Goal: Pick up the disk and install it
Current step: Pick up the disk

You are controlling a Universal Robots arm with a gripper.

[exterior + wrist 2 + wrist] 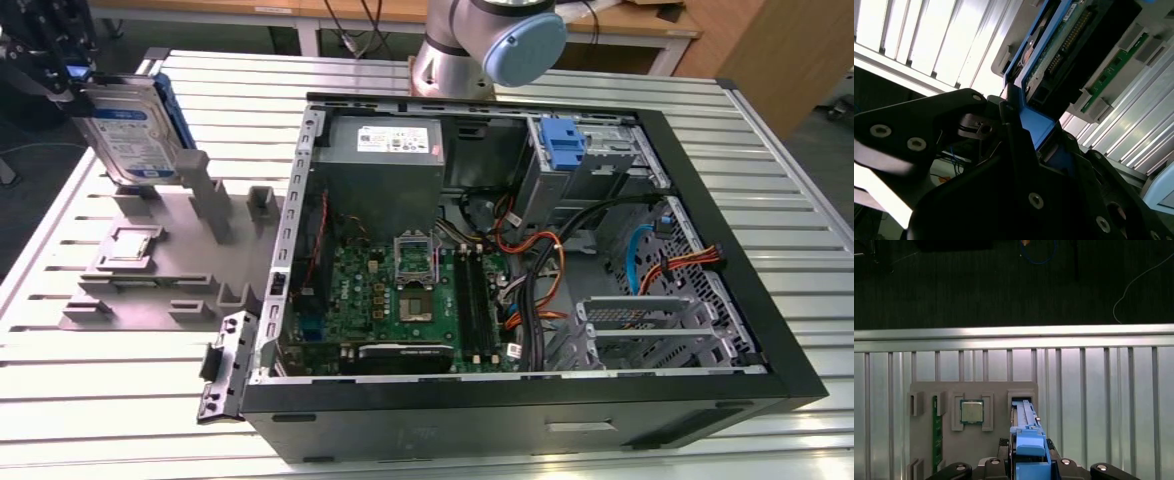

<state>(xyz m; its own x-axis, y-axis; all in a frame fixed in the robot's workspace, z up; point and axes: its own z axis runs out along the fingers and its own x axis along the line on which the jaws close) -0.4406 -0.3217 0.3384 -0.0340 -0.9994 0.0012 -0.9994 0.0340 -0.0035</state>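
Pincer (74, 85) clamped on the disk (127, 135) at its blue bracket end. The disk hangs upright straight under the pincer, lower edge at or just above its slot (1021, 401) in the grey holder (147, 290); can't tell if fully clear. My read: pick-up step, grasp made, install not done. Getting out calls for a straight pull, since the slot walls sit close on both sides. Chip (972, 411) and memory stick (935, 430) are near the slot. Bare tabletop (120, 400) beyond the holder, good room. Farthest off is the open computer case (467, 420): its drive bay (607, 150) has a blue latch (562, 140) and cables (534, 270) near, so entry looks tight.
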